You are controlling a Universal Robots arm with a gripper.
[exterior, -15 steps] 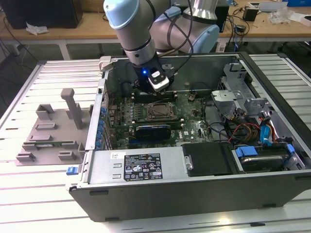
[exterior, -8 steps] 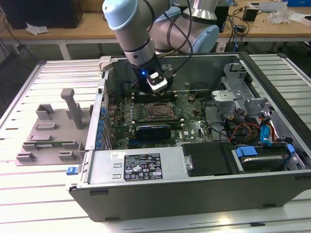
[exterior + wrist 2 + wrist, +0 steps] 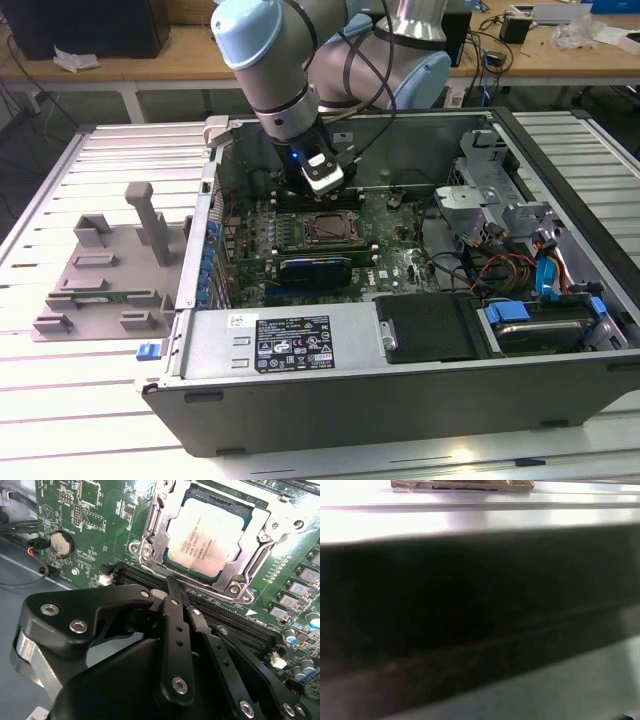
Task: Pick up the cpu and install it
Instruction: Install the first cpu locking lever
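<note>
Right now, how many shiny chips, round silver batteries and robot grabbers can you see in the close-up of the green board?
Shiny chip, the cpu, sitting in its socket frame: 1
Round silver battery: 1
Robot grabber, the gripper: 1
Total: 3

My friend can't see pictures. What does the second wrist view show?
A silvery square cpu sits inside its metal socket frame on a green motherboard. The robot's black gripper is close in front of it, holding nothing.
</note>
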